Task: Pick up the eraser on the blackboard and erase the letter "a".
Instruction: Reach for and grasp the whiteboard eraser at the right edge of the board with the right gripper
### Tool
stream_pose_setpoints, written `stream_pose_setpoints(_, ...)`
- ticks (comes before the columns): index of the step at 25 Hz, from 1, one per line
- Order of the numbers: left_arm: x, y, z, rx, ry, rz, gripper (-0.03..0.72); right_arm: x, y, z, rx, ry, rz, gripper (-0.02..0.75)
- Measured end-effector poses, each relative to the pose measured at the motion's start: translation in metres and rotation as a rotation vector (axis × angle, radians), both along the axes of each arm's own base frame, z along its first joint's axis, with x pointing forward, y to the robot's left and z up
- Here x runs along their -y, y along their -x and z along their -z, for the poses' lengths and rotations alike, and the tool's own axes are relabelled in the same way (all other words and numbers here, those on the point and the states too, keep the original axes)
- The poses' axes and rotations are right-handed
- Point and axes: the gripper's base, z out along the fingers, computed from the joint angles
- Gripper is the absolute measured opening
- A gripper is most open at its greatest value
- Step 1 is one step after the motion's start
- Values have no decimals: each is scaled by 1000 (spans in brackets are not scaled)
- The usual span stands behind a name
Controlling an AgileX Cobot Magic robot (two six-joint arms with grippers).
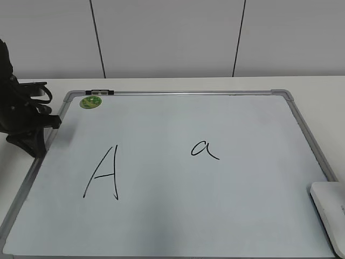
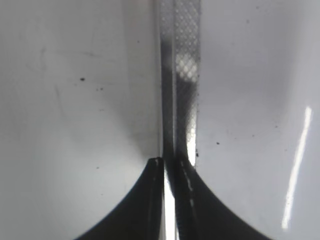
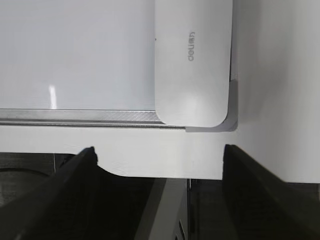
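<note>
The blackboard (image 1: 215, 216) lies flat on the table, white with a silver frame. The small cursive letter "a" (image 1: 203, 149) is right of its middle. The white eraser (image 1: 330, 213) lies at the board's near right corner, partly cut off. In the right wrist view the eraser (image 3: 192, 60) lies over the board's corner, just ahead of my right gripper (image 3: 159, 148), which is open, empty and apart from it. My left gripper (image 1: 39, 141) sits at the board's left edge. In the left wrist view it (image 2: 170, 162) is shut and empty over the frame (image 2: 180, 75).
A larger capital "A" (image 1: 103, 174) is drawn on the board's left half. A round green magnet (image 1: 90, 101) and a small black clip (image 1: 99, 92) sit at the far left corner. The table edge (image 3: 150, 172) runs just behind the right gripper's fingers.
</note>
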Motion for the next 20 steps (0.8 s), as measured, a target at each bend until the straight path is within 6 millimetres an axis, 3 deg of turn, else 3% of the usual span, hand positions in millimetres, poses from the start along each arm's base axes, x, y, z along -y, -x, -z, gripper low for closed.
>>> stream_pose_setpoints(9, 0, 0, 0, 0, 0, 0, 38, 1, -26, 25, -105, 0, 26, 573)
stream_pose_setpoints(20, 0, 0, 0, -2, 0, 0, 39, 0, -71, 33, -158, 45, 21, 573)
